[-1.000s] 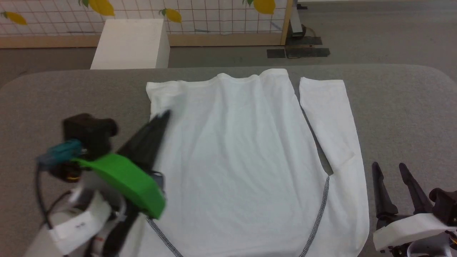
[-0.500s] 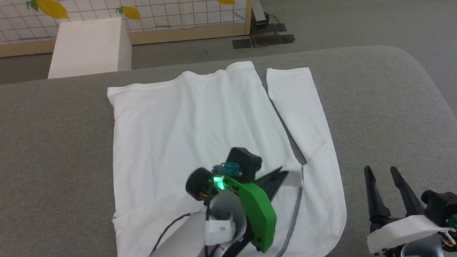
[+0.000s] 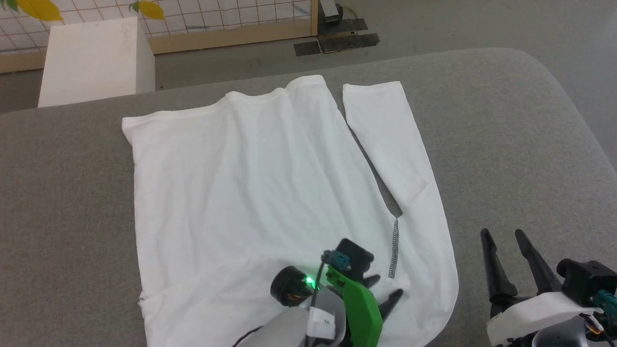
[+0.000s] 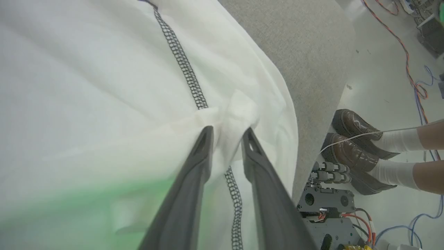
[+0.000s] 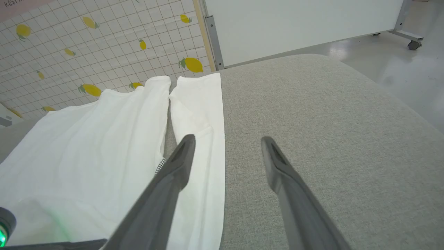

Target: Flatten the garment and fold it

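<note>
1. Head view: the garment lies spread on the grey desk, about midway between its left and right edges.
2. Its long axis runs from the near edge to the far edge. The straight hem points to the far edge and the shoulder end points to the near edge.
3. One sleeve lies along the right side of the body, just beside it, with the cuff toward the far edge.
4. A line of grey zigzag stitching marks the shoulder seam near the near edge.
5. The left gripper is above the garment just beside that seam. Left wrist view: its fingers are opening around a bunched fold of the white fabric.
6. The right gripper hovers over bare desk toward the near right corner, jaws spread and holding nothing.
7. A white box stands beyond the far left edge.
8. Left wrist view: a person's brown shoes stand on the floor beside the desk.
</note>
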Available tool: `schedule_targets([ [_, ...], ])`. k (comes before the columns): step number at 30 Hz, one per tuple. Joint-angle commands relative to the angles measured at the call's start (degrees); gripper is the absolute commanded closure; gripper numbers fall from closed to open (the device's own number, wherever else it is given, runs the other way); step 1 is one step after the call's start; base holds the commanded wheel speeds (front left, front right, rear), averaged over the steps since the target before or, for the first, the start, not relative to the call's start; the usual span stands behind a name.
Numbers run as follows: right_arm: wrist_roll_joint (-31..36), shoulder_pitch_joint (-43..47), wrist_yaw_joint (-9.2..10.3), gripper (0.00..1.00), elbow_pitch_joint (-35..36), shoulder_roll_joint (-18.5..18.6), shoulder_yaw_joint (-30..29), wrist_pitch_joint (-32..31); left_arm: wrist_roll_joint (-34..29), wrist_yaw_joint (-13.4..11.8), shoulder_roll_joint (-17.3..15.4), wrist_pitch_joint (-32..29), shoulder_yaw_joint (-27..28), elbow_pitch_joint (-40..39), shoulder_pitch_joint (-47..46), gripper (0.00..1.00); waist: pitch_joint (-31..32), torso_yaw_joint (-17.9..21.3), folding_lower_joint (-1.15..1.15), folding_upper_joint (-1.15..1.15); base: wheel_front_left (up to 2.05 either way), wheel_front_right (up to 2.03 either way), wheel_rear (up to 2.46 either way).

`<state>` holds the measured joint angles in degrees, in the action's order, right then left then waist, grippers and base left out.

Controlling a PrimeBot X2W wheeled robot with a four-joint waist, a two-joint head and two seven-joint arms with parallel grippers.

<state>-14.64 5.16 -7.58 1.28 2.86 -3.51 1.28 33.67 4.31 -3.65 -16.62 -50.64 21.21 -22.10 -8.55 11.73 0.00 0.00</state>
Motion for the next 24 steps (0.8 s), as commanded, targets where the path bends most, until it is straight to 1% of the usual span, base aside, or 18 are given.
schedule_targets([
  [1,-0.26,-0.73,0.09,0.00,-0.01,0.02,-0.04,0.26,0.91,-0.22,0.22,2.19,1.63,-0.84,-0.50,0.00,0.16,-0.73,0.00,0.00,0.00,0.00,0.00],
  [3,-0.04,-0.68,0.09,0.00,0.14,0.02,-0.33,0.14,1.60,-1.45,-0.20,5.96,4.53,-2.68,-0.34,0.00,0.29,-1.57,0.00,0.00,0.00,0.00,0.00],
  [5,0.22,-0.65,0.09,0.00,0.38,0.02,-0.74,-0.05,1.86,-2.91,-1.81,9.83,7.72,-5.03,0.21,0.00,0.42,-2.61,0.00,0.00,0.00,0.00,0.00],
  [7,0.55,-0.77,0.09,0.00,0.69,0.02,-1.21,-0.26,1.40,-5.07,-4.30,14.08,11.36,-7.75,1.04,0.00,0.47,-3.81,0.00,0.00,0.00,0.00,0.00],
  [12,2.28,-3.33,0.09,0.00,1.27,0.02,-1.66,-1.25,-1.64,-12.27,-11.62,24.90,20.71,-13.12,4.73,0.00,-0.31,-7.26,0.00,0.00,0.00,0.00,0.00],
  [15,3.90,-6.98,0.09,0.00,0.32,0.02,-1.92,-2.64,-3.82,-16.14,-15.17,29.39,25.23,-14.71,7.49,0.00,-1.47,-9.43,0.00,0.00,0.00,0.00,0.00],
  [19,5.05,-14.16,0.09,0.00,-3.05,0.74,-3.74,-5.89,-5.57,-19.46,-16.68,31.34,30.71,-17.46,11.01,0.00,-4.21,-12.33,0.00,0.00,0.00,0.00,0.00],
  [22,4.61,-21.07,0.09,0.00,-6.75,1.71,-5.62,-8.33,-7.22,-21.03,-15.80,31.56,34.61,-21.11,13.01,0.00,-6.94,-14.12,0.00,0.00,0.00,0.00,0.00],
  [24,3.88,-26.42,0.09,0.00,-10.30,2.80,-6.74,-10.30,-9.23,-21.52,-14.86,31.58,37.19,-23.66,14.23,0.00,-9.30,-15.24,0.00,0.00,0.00,0.00,0.00],
])
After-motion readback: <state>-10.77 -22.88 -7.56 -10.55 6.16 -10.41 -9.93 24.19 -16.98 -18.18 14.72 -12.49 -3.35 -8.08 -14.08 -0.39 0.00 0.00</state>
